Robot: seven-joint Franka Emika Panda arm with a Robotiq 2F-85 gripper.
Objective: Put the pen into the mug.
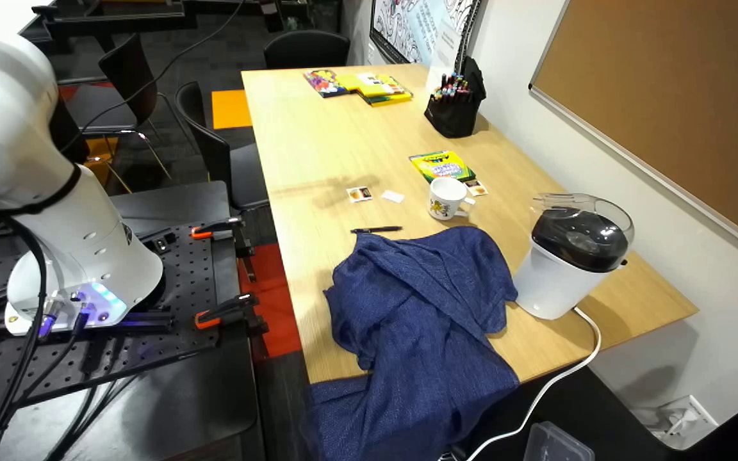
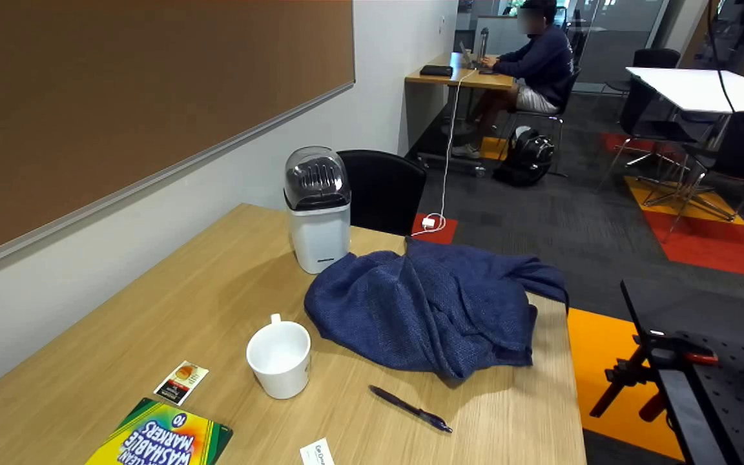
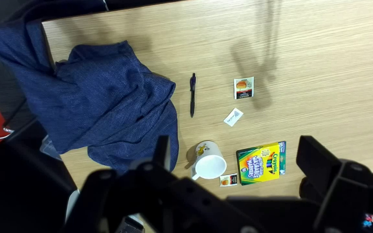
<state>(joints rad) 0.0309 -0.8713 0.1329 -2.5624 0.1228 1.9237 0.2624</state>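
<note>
the gripper [image 3: 238, 152] has its fingers spread wide with nothing held between them, well above the table [image 1: 305, 147], probably because the reach for the pen [image 3: 192, 95] has yet to start. that one pen lies flat on the wood, just beside the blue cloth [image 3: 102, 94] but not touching it, and it points crossways to the gap between the fingers, so i'd guess they could pinch its thin sides with little turning. the one mug [image 2: 279, 361] stands upright near the pen, mouth up and with nothing showing inside, which suits it for taking the pen; its handle faces away from the pen, out of the way. that single cloth spills over the table's edge; a low grab could catch its folds. close by are two small packets [image 3: 243, 87], one white card [image 3: 233, 117] and one marker box [image 3: 261, 163], clutter by the look of it. just beside the cloth is one white machine [image 1: 571, 259] with a dark lid, and farther off one black pouch [image 1: 452, 115] holds markers [image 1: 452, 88] upright, too many to count. yellow boxes [image 1: 375, 88] lie at the far end, overlapping, so their number is unclear.
</note>
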